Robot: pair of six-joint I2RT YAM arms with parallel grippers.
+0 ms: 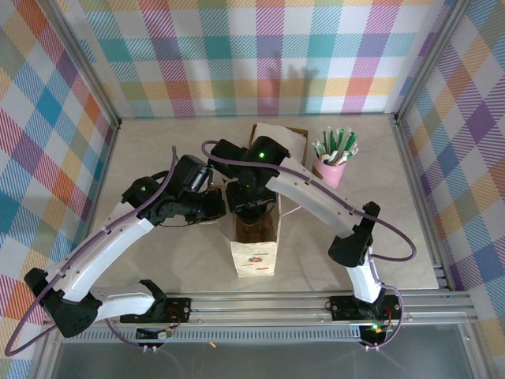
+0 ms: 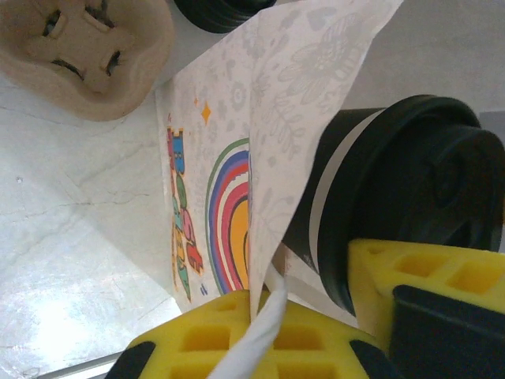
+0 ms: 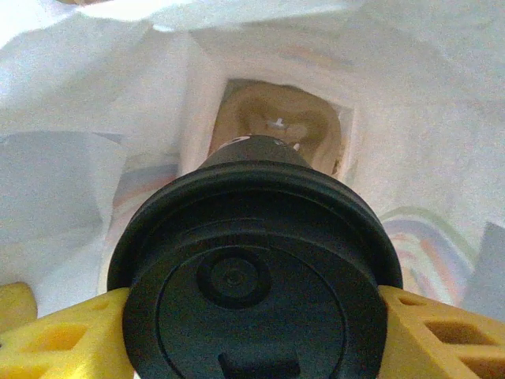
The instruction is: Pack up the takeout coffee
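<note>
takeout coffee [image 3: 252, 276] in paper bag [image 3: 102, 118] mouth, open space between cup and walls, right end effector [image 3: 249, 335] grasping its lid, left end effector [image 2: 339, 316] clenched on bag edge

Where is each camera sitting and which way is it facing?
Top external: above and behind the bases, looking down on the table; left arm and right arm meet at the paper bag.
Left wrist: beside the bag, facing its printed wall; left claw pinches the bag's edge.
Right wrist: above the bag's mouth, looking down inside; right claw holds the takeout coffee.
Shared: both wrist views show the black lid.
</note>
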